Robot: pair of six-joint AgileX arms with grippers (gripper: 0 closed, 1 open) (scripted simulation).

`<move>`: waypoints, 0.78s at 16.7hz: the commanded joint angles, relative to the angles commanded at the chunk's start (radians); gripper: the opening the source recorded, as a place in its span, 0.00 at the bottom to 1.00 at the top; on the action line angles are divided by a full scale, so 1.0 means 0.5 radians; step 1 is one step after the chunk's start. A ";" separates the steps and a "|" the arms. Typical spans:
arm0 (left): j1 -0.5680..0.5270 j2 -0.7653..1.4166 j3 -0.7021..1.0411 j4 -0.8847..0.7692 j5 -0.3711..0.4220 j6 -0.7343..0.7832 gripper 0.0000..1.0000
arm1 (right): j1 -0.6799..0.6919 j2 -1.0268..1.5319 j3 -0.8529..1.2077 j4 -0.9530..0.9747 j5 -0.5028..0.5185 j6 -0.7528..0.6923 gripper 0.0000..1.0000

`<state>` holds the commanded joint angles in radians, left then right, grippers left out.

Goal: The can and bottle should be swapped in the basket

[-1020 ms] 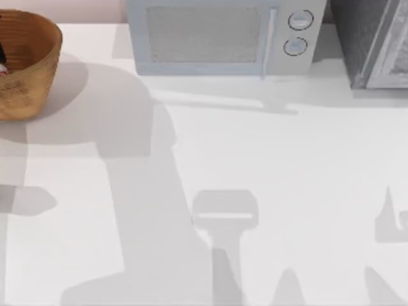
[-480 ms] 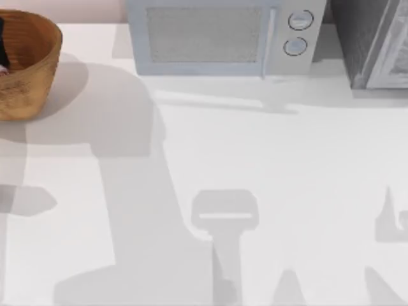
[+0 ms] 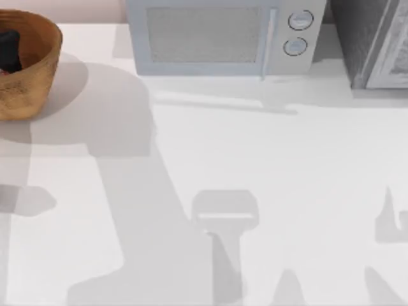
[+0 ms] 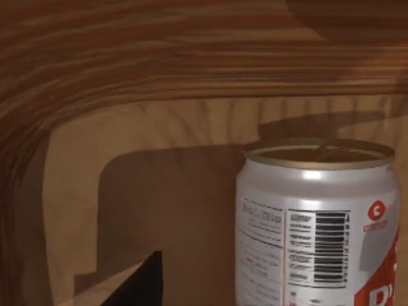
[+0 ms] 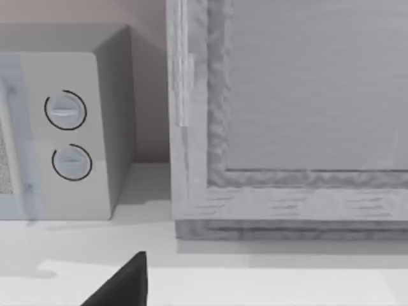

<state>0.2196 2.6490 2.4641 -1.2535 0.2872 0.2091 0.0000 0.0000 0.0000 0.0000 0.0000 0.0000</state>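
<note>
Basket (image 3: 29, 70) sits at the far-left table corner, left of the microwave (image 3: 220, 37). Left gripper (image 3: 9, 51) is down inside the basket; can't tell its opening or whether it holds anything. Can (image 4: 317, 223) stands upright on the basket floor, near the inner wall. Right arm is parked facing the microwave and a grey cabinet (image 5: 293, 115).

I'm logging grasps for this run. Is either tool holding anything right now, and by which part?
It cannot be told. The left tool is inside the basket, beside the upright can, with no grip visible.
</note>
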 joint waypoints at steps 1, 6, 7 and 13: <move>-0.005 0.001 -0.039 0.041 -0.001 -0.005 1.00 | 0.000 0.000 0.000 0.000 0.000 0.000 1.00; -0.013 0.003 -0.097 0.103 -0.002 -0.013 1.00 | 0.000 0.000 0.000 0.000 0.000 0.000 1.00; -0.013 0.003 -0.097 0.103 -0.002 -0.013 1.00 | 0.000 0.000 0.000 0.000 0.000 0.000 1.00; -0.013 0.003 -0.097 0.103 -0.002 -0.013 0.55 | 0.000 0.000 0.000 0.000 0.000 0.000 1.00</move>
<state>0.2132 2.6504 2.4158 -1.2020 0.2864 0.2025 0.0000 0.0000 0.0000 0.0000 0.0000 0.0000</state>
